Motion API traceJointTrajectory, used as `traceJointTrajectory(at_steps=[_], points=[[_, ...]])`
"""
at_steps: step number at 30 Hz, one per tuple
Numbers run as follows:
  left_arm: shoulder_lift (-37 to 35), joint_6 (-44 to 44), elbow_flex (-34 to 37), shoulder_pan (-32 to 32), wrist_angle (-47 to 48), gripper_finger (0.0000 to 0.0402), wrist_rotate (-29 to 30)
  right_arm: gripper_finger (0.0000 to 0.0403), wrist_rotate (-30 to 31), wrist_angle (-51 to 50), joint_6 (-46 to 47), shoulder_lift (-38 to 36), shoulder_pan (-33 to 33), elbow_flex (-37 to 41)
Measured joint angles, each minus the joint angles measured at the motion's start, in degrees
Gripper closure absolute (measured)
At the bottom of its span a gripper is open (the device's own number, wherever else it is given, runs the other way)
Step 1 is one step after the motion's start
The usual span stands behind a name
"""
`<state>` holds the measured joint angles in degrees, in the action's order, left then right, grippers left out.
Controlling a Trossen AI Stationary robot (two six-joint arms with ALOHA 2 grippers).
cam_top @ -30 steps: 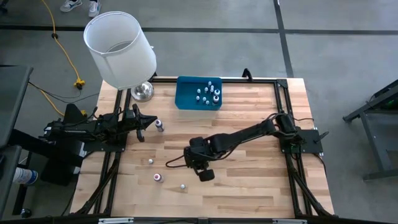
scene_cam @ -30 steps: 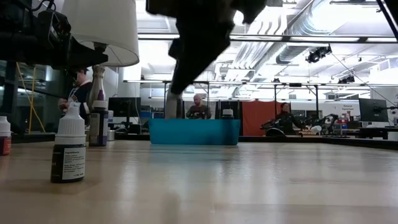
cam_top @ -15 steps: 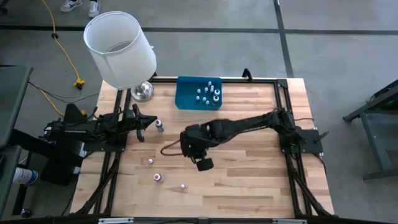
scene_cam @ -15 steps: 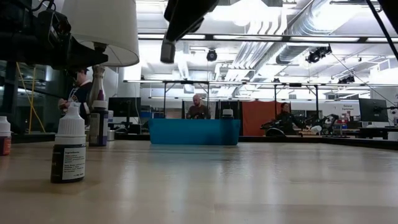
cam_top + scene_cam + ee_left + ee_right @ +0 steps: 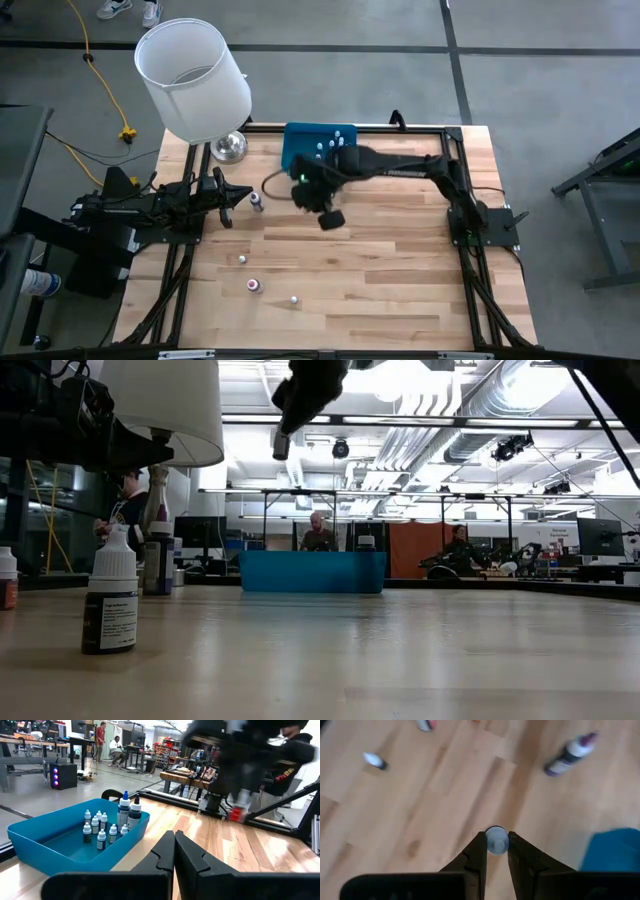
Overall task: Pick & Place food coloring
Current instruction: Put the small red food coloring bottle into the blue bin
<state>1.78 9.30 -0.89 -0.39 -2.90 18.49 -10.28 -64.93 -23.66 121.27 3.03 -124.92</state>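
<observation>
My right gripper (image 5: 303, 182) hangs high over the table just near of the blue bin (image 5: 300, 160), shut on one tiny food coloring bottle (image 5: 496, 840). In the low view it shows at the top (image 5: 283, 440). The bin holds several small bottles (image 5: 102, 827) standing upright. A purple-bodied bottle (image 5: 257, 201) stands beside my left gripper (image 5: 236, 201), which waits shut at the table's left side. Three more bottles (image 5: 242, 260) (image 5: 255, 286) (image 5: 294, 299) stand on the wood near the near edge. My right gripper pinches the bottle between its two fingers at the white cap (image 5: 496, 834), coming from above and pointing down. The bottle is lifted clear of the table and hangs below the fingers (image 5: 281, 446).
A lamp with a white shade (image 5: 193, 78) and a shiny metal base (image 5: 228, 147) stands at the far left corner. Black frame rails (image 5: 465, 180) run along the table's sides. Bare wood lies across the middle and right (image 5: 400, 260). People sit in the room beyond.
My right gripper, holding the bottle, has risen from low over the table's middle and swung toward the far edge, ending just near of the blue bin. The bottle has travelled with it, clear of the table.
</observation>
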Motion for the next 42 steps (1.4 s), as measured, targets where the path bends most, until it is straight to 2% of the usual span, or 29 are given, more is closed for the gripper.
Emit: traceJointTrajectory(at_steps=[9, 21, 26, 33, 37, 42], points=[[0.0, 0.0, 0.0, 0.0, 0.0, 0.0401, 0.0, 0.035, 0.0, 0.6, -8.2, 0.0, 9.0, 0.0], [0.0, 0.0, 0.0, 0.0, 0.0, 0.0401, 0.0, 0.035, 0.0, 8.0, -7.9, 0.0, 20.0, 0.2], [0.0, 0.0, 0.0, 0.0, 0.0, 0.0401, 0.0, 0.035, 0.3, 12.8, -1.4, 2.6, 23.7, 0.2], [0.0, 0.0, 0.0, 0.0, 0.0, 0.0401, -0.1, 0.035, 3.7, 18.8, 13.0, 7.4, 27.4, 0.3], [0.0, 0.0, 0.0, 0.0, 0.0, 0.0401, -0.1, 0.0349, 7.1, 19.3, 22.3, 9.5, 29.1, 0.3], [0.0, 0.0, 0.0, 0.0, 0.0, 0.0401, -0.1, 0.0349, 7.4, 17.6, 29.7, 11.8, 30.9, 0.3]])
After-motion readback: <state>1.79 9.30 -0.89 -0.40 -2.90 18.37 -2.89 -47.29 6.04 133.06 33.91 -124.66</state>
